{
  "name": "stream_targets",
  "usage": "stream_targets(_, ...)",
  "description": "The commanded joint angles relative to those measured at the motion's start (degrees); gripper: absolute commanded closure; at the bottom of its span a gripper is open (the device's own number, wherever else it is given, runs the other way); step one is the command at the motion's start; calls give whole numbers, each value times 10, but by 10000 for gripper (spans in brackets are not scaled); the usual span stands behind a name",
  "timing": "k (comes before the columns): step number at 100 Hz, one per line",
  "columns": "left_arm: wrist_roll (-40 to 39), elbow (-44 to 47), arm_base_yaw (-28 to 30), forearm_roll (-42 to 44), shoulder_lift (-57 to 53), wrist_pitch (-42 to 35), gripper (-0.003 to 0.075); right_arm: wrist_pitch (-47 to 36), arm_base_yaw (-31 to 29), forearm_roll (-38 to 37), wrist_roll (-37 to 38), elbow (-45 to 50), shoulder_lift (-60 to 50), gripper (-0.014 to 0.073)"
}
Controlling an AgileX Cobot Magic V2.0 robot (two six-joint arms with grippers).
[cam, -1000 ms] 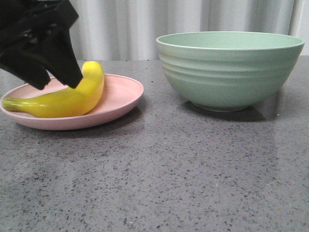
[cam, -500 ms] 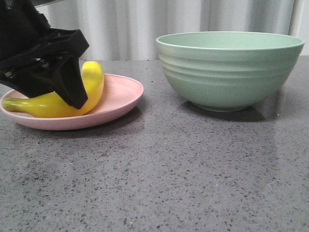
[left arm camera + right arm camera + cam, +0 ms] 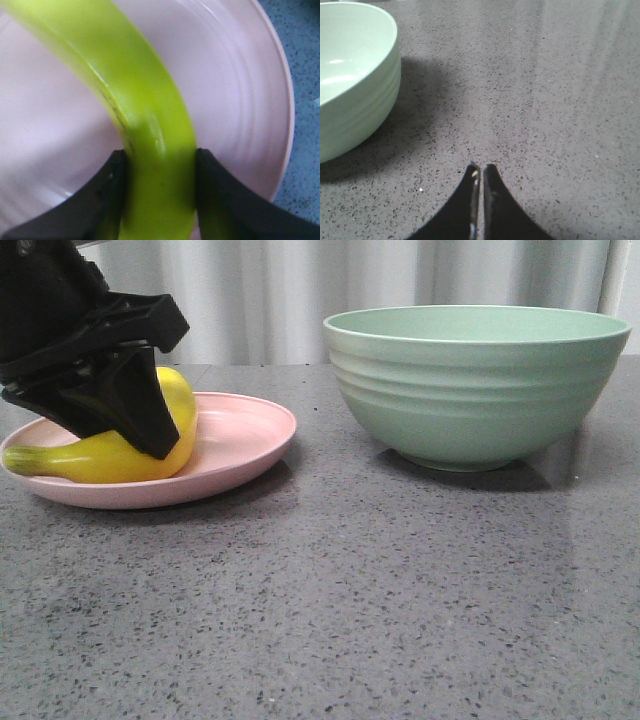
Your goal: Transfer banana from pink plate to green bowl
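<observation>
Banana [image 3: 110,452]: one, glossy yellow, curved, lying in the pink plate [image 3: 245,440] with its greenish stem end toward the plate's left rim and its rounded end rising toward the plate's middle. Left gripper [image 3: 140,435]: black, down over the banana's thicker half; the left wrist view shows its two fingers [image 3: 107,200] pressed against opposite flanks of the fruit [image 3: 150,125], clamped on it, with the plate's ridged pale surface [image 3: 240,90] beneath. The banana appears to rest on the plate; whether any part is lifted clear cannot be told. Pink plate: one, shallow, round, raised rim, sitting flat on the speckled grey countertop [image 3: 350,590]. Green bowl [image 3: 475,385]: one, deep, ribbed outside, small foot, standing upright to the right of the plate and well apart from it, a stretch of bare counter between them. Right gripper [image 3: 481,172]: fingers drawn together with only a hairline seam between the tips, gripping nothing, poised over the counter on the far side of the bowl [image 3: 350,75] from the plate. Backdrop: pale pleated curtain [image 3: 300,290] behind plate and bowl.
</observation>
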Motion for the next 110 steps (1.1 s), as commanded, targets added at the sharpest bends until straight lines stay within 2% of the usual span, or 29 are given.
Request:
stream_targets(1, -1, -20, -4, -4, -17, -18, 739, -39, 0, -3, -3, -22, 6, 673)
stream_targets(30, -1, -89, -4, 42, -33, 38, 739, -37, 7, -3, -3, -22, 6, 673)
stream_targets(49, 45, -134, -5, 34, -72, 81, 739, -20, 55, -4, -3, -49, 6, 673)
stream_targets(60, 136, -151, -25, 6, -102, 109, 739, 37, 80, -10, -3, -102, 8, 673)
stream_targets(77, 194, -152, -75, 1, -126, 122, 739, 179, 115, -8, -44, -222, 36, 662)
stream_targets(92, 268, -152, -131, 0, -126, 168, 739, 292, 157, 38, -86, -321, 80, 540)
stream_targets(110, 321, -152, -192, -8, -124, 216, 739, 356, 203, 122, -91, -405, 147, 361)
